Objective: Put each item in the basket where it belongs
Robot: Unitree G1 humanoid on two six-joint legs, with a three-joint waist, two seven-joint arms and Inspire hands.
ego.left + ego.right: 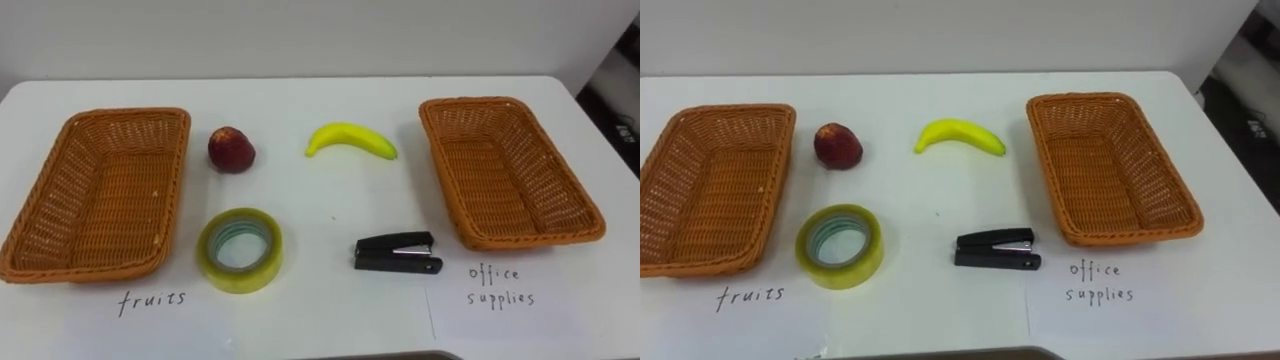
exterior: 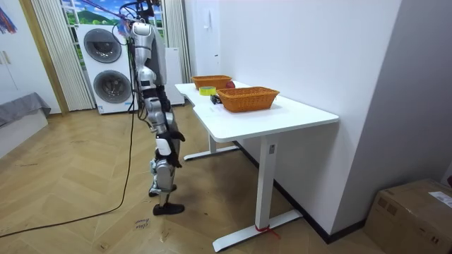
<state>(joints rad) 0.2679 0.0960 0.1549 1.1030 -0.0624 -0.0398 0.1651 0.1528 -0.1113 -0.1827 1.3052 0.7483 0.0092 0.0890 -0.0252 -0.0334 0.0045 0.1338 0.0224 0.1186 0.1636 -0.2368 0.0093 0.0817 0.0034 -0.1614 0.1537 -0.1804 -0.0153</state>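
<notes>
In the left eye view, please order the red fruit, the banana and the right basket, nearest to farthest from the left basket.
1. Red fruit, right beside the left basket.
2. Banana, in the middle.
3. Right basket, far right.

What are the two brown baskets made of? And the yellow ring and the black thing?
The left basket and right basket look woven from wicker or plastic imitation: crisscross strands show. The tape roll seems glossy, see-through plastic film. The stapler looks matte black plastic with a shiny metal strip.
</notes>
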